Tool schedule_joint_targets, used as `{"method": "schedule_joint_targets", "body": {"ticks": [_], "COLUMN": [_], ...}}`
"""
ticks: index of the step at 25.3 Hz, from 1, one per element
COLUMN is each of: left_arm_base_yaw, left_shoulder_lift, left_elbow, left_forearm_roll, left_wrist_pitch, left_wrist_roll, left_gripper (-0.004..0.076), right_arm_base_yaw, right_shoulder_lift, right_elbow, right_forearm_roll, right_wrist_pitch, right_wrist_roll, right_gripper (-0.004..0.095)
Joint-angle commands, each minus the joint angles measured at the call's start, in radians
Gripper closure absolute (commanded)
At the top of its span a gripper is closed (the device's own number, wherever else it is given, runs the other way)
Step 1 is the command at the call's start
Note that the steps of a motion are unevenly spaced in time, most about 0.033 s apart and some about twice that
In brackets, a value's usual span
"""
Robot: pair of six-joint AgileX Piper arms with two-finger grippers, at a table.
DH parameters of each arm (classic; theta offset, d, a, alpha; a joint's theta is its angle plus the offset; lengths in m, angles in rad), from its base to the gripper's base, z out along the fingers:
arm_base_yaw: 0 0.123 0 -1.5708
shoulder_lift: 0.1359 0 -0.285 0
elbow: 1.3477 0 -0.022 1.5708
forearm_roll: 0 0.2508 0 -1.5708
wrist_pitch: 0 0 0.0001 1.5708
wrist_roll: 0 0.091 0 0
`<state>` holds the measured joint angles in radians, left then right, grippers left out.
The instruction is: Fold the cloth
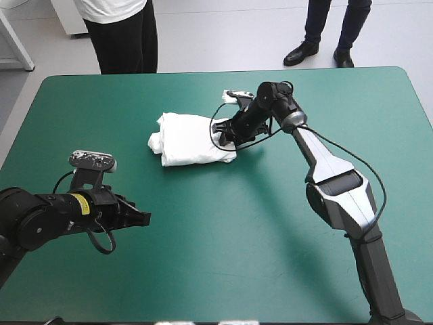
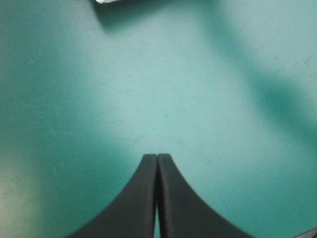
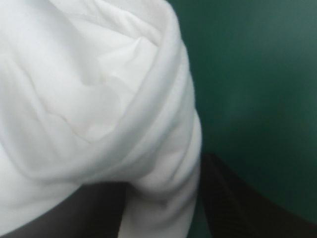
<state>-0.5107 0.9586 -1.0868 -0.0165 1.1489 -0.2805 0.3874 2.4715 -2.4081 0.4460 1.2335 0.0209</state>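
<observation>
Teal-green tabletop: nearest, the clenched, empty left hand with black fin-shaped fingers; well ahead, the white short-sleeved cloth T-shirt, a folded bundle lying crosswise, its right end between the closing fingers of the right hand.

So our left arm comes in low at the lower left of the frame, forearm lying about level and aimed toward the right. Our left gripper has its black fingers pressed together into one pointed arch. Our right arm climbs from the lower right corner up toward top centre, then the wrist bends over to the left. Our right gripper points down-left, closing on the T-shirt, with a fold of it sitting between the fingers.
</observation>
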Motion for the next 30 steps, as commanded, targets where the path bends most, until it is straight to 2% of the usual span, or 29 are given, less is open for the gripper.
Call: {"method": "schedule_joint_targets", "body": {"ticks": [1,5,13,16,19,26,30], "left_arm_base_yaw": [-0.002,-0.002,-0.002,-0.002,-0.002,-0.002,-0.002], "left_shoulder_lift": [-0.004,-0.004,-0.004,-0.004,-0.004,-0.004,-0.004], "left_elbow": [-0.025,-0.025,-0.025,-0.025,-0.025,-0.025,-0.025], "left_forearm_roll": [-0.003,-0.012,-0.022,-0.043,-0.076,-0.096,-0.096], "left_wrist_pitch": [-0.05,-0.046,-0.022,0.01,0.018,0.03,0.03], "left_wrist_roll": [-0.009,-0.009,-0.009,-0.013,-0.013,-0.013,-0.013], "left_gripper": [0.0734,0.0734,0.0734,0.0734,0.0734,0.0734,0.0734], "right_arm_base_yaw": [0.033,0.043,0.001,-0.014,-0.05,-0.169,-0.265], "right_shoulder_lift": [-0.049,-0.038,-0.048,-0.077,-0.097,-0.211,-0.317], "right_elbow": [-0.025,-0.025,-0.025,-0.019,0.025,0.292,0.45], "right_forearm_roll": [0.035,0.023,-0.058,-0.239,-0.269,-0.329,-0.367], "right_wrist_pitch": [0.015,0.015,0.015,0.016,0.016,0.014,-0.054], "right_wrist_roll": [-0.021,-0.021,-0.012,0.01,0.028,0.028,0.026], "right_gripper": [0.063,0.0921,0.0925,0.0925,0.0925,0.0925,0.0925]}}
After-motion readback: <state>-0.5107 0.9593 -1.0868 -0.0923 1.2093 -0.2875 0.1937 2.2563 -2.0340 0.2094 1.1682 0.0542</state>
